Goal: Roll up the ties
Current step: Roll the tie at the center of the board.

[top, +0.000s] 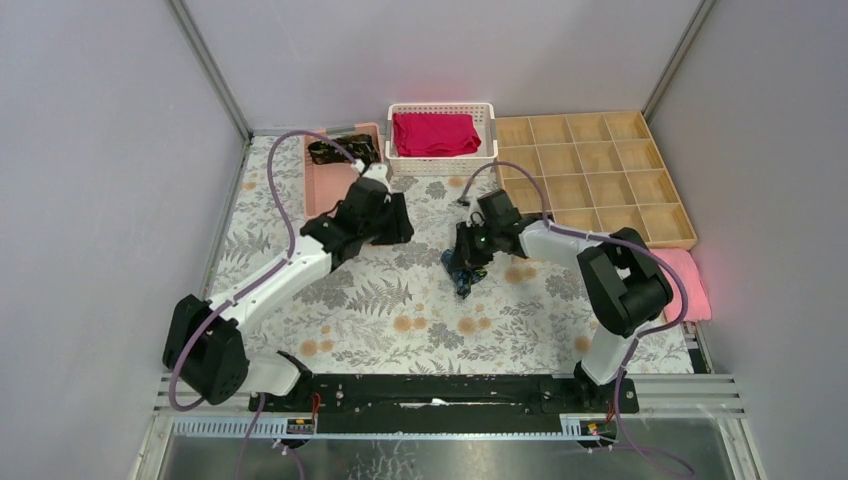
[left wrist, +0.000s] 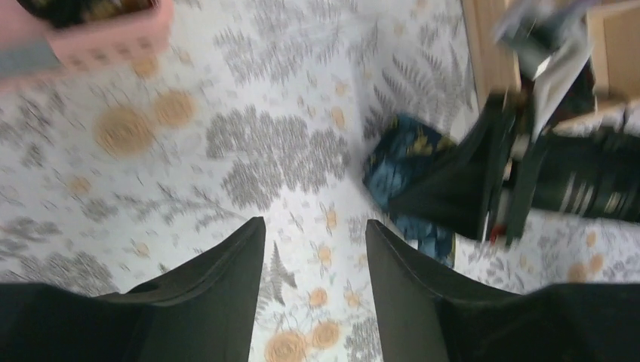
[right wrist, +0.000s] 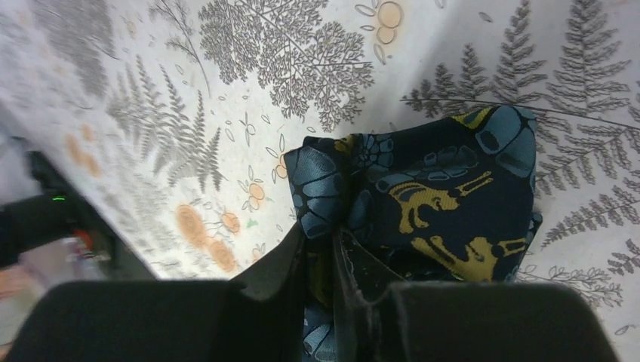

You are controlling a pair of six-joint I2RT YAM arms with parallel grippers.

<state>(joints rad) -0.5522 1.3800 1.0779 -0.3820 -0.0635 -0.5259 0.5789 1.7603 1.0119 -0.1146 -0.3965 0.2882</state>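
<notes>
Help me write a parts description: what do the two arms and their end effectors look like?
Both the left arm and right arm have white links between bulky black joint housings. A lilac cable loops along each. The left end effector and right end effector each have two matte black fingers tapering to wedge tips.

Fern-print table (top: 400, 310): pink bin (top: 322, 190) back left, white basket (top: 440, 165) beside it, wooden divided tray (top: 585, 190) back right, pink towel (top: 690, 280) right edge, bunched blue tie (top: 462, 278) middle.
</notes>
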